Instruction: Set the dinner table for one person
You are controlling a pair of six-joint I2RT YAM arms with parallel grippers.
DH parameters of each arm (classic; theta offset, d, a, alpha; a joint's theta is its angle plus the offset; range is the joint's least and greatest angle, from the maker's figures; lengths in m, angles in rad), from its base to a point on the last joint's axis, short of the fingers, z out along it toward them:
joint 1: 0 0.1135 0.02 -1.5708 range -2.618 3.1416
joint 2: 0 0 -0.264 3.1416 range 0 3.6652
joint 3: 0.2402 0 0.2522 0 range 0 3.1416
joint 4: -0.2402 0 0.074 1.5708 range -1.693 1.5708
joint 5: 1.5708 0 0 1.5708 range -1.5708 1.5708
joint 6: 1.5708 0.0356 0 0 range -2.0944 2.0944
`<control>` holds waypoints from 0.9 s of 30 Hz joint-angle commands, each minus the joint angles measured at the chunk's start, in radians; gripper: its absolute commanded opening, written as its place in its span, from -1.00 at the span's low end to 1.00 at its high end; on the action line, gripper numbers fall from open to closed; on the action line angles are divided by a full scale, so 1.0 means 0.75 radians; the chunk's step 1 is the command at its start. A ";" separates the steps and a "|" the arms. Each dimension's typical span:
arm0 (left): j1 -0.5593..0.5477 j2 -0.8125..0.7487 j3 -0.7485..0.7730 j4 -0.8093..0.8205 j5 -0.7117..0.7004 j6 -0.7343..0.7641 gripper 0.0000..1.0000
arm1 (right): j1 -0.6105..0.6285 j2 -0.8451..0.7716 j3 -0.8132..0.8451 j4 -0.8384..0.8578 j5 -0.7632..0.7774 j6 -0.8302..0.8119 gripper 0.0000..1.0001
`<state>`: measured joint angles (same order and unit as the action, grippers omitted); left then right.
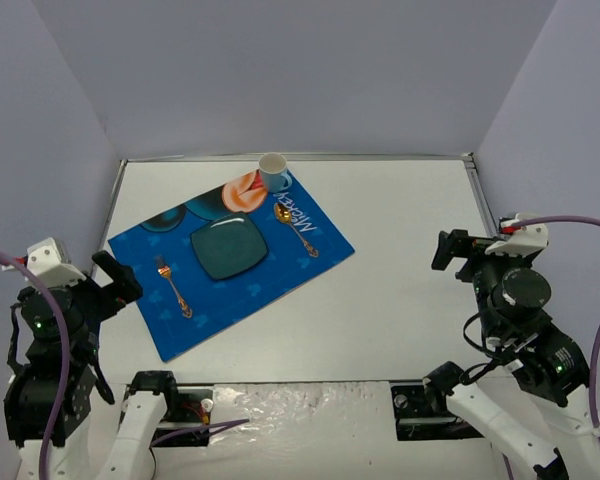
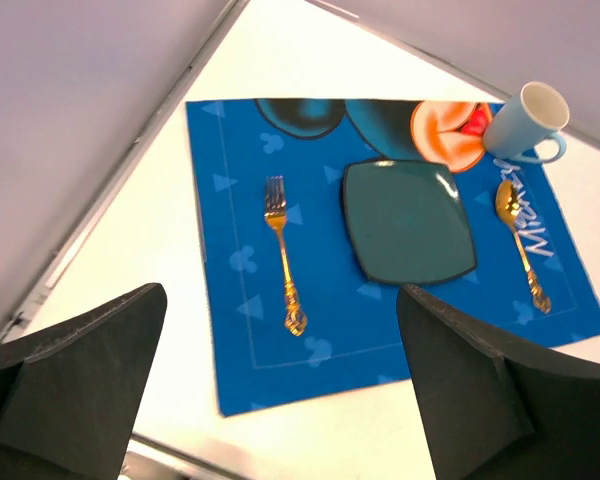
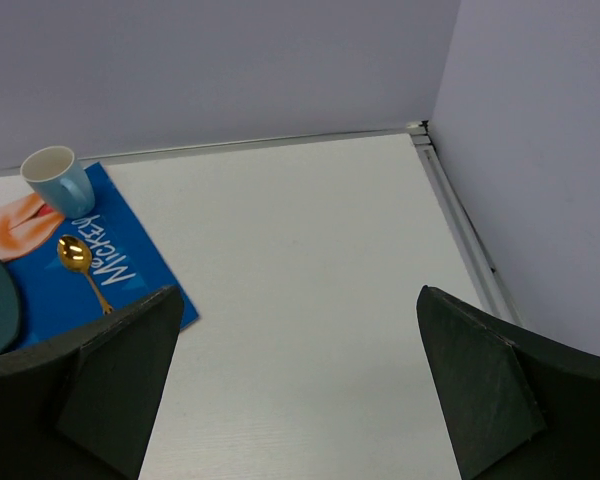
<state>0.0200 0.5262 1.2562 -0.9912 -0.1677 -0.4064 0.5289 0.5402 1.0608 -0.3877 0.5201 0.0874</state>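
On the white dinner table [image 1: 410, 290] lies a blue Mickey-print placemat [image 1: 270, 275]. On it sit a dark green square plate [image 1: 228, 250], a gold fork [image 1: 173, 284] to its left, a gold spoon [image 1: 294, 228] to its right and a light blue cup [image 1: 273, 171] at the far edge. The left wrist view shows the plate [image 2: 407, 222], fork [image 2: 283, 255], spoon [image 2: 520, 242] and cup [image 2: 525, 122]. My left gripper [image 2: 280, 400] is open and empty, raised near the mat's near left corner. My right gripper [image 3: 295, 390] is open and empty over bare table at the right.
Grey walls enclose the table on three sides. A metal edge strip [image 1: 300, 157] runs along the far side and the right side [image 3: 460, 225]. The arm bases [image 1: 170, 405] stand at the near edge.
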 commanded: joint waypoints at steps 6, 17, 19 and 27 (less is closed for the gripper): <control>0.006 -0.058 0.128 -0.245 -0.008 0.176 0.94 | -0.008 -0.176 -0.080 0.067 0.129 -0.083 1.00; 0.001 -0.194 0.081 -0.332 -0.043 0.170 0.94 | 0.000 -0.240 -0.091 0.083 0.137 -0.088 1.00; 0.000 -0.201 0.075 -0.339 -0.055 0.157 0.94 | 0.003 -0.244 -0.095 0.085 0.128 -0.083 1.00; 0.000 -0.185 0.063 -0.353 -0.068 0.141 0.94 | 0.010 -0.234 -0.101 0.095 0.106 -0.062 1.00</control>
<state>0.0200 0.3411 1.2973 -1.2766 -0.1927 -0.2944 0.5304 0.3496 0.9886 -0.3936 0.5953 0.0402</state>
